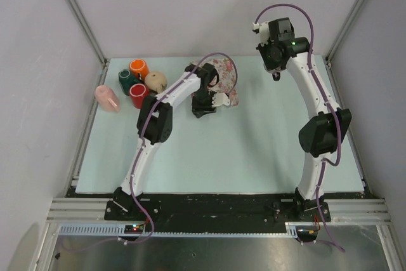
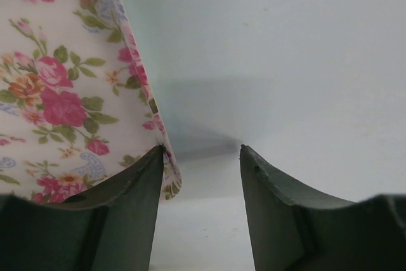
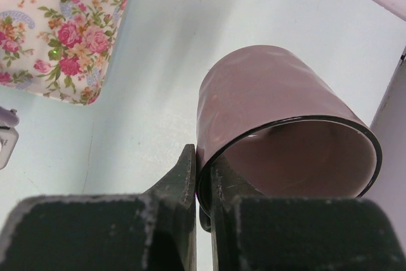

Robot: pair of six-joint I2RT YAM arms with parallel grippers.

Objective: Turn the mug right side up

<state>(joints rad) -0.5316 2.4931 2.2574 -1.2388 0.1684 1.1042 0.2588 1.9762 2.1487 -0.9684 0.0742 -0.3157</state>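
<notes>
A dark maroon mug (image 3: 266, 93) is held off the pale table (image 3: 152, 93), tilted, with its open mouth facing the right wrist camera. My right gripper (image 3: 202, 157) is shut on its rim, one finger inside and one outside. In the top view the right gripper (image 1: 274, 61) is raised at the back right and hides the mug. My left gripper (image 2: 202, 150) is open and empty, low over the table, with its left finger (image 2: 136, 201) against the edge of a floral tray (image 2: 57, 80). In the top view the left gripper (image 1: 204, 107) is at the back centre.
The floral tray (image 1: 225, 74) lies at the back centre and also shows in the right wrist view (image 3: 57, 23). At the back left stand an orange cup (image 1: 138, 68), a dark green cup (image 1: 126, 79), a red cup (image 1: 138, 94), a round beige object (image 1: 156, 80) and a pink cup (image 1: 106, 98). Walls enclose the table.
</notes>
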